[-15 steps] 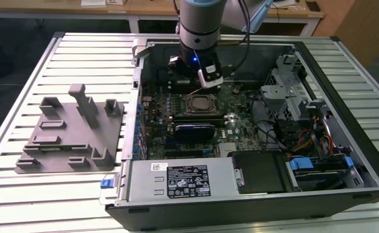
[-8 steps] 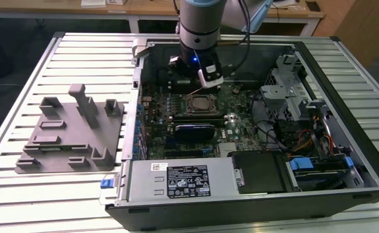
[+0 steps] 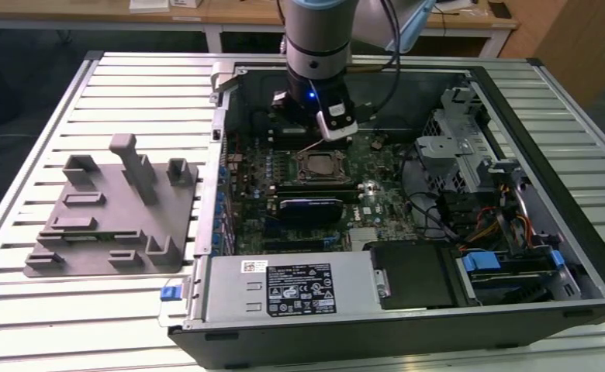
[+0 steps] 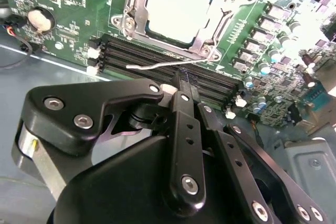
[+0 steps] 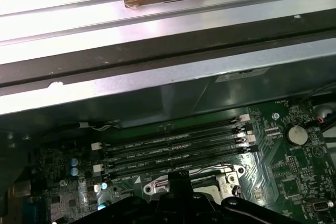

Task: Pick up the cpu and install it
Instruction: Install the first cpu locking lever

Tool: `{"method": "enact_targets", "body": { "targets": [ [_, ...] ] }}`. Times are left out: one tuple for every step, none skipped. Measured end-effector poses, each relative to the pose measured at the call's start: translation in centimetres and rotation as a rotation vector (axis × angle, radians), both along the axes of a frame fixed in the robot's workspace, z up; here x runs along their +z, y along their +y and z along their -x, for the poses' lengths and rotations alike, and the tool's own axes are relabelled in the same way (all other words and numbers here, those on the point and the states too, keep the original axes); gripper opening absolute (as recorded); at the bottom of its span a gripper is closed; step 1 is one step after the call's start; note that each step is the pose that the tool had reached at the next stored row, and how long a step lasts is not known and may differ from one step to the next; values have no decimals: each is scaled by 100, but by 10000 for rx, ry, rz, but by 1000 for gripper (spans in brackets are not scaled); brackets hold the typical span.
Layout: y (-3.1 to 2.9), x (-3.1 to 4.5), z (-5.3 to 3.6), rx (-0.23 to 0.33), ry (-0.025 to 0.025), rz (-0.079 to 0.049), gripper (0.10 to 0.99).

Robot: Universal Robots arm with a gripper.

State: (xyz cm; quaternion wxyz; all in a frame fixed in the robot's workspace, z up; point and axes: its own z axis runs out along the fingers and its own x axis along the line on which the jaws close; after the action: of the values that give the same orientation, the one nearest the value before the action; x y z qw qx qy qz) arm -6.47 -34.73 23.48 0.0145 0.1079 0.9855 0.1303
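Observation:
The cpu (image 4: 178, 4), a flat square with a shiny silver top, lies inside the black motherboard socket (image 4: 210, 38), framed by the metal load plate. The socket's thin wire lever (image 4: 157, 65) sticks out free along the memory slots. My gripper (image 4: 182, 78) hovers just beside the socket over the memory slots, its black links converging to a shut tip with nothing in it. In the exterior view the gripper (image 3: 321, 139) hangs low inside the open computer case, right behind the socket (image 3: 318, 164).
A grey plastic fixture block (image 3: 106, 209) lies on the slatted table at the exterior view's left. Case walls (image 3: 219, 155), a drive cage (image 3: 458, 147), cables (image 3: 489, 225) and the power supply (image 3: 281, 287) surround the motherboard. Memory slots (image 5: 173, 150) run beside the socket.

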Motion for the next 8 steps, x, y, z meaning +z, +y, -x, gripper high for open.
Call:
{"method": "enact_targets", "body": {
  "targets": [
    [0,-4,0,-91,-14,1,106],
    [1,-10,0,-193,-26,1,106],
    [0,-16,0,-305,-35,3,106],
    [0,-23,0,-424,-42,5,106],
    [0,-33,0,-544,-51,5,106],
    [0,-45,0,-672,-61,5,106],
    [0,-54,0,-789,-68,5,106],
    [0,-60,0,-890,-73,6,106]
  ]
}}
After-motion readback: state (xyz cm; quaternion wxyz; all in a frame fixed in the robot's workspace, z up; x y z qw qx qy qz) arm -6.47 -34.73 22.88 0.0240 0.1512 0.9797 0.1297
